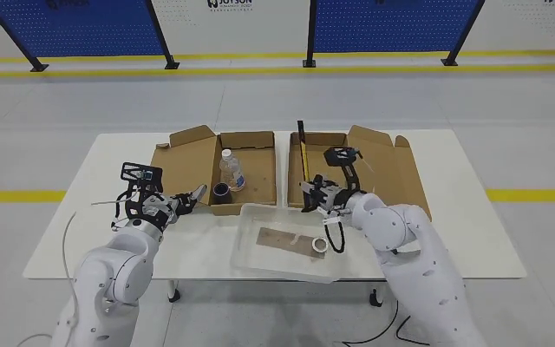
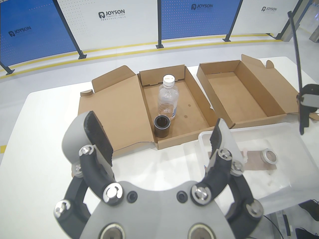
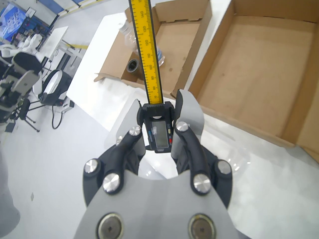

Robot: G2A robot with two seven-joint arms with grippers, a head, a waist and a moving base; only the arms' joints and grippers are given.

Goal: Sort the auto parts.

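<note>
Nearest the robot, a clear plastic tray (image 1: 247,252) rests on the white counter (image 1: 104,225). A flat brown strip (image 1: 282,241) lies inside the tray, and a metal ring (image 1: 320,245) sits at the strip's right end. The left pincer (image 2: 155,125) hangs above the counter to the left of the tray, near the front edge of the left box's flap. Its fingers (image 2: 97,130) are spread wide and hold nothing. The right pincer (image 3: 159,105) is positioned at the far right corner of the tray and is clamped on the black readout body of a digital caliper (image 3: 143,38). The caliper's yellow graduated beam points away from the robot. In the top view the beam runs close to the left wall of the right cardboard box (image 1: 381,173). Beyond the tray, two open cardboard boxes stand side by side, each with its lid flap folded outward. The left cardboard box (image 1: 260,178) contains a black cylinder (image 1: 220,193), upright at the near left corner with its bore facing up. Just behind the cylinder stands a capped water bottle (image 1: 231,169), very close to it.
</note>
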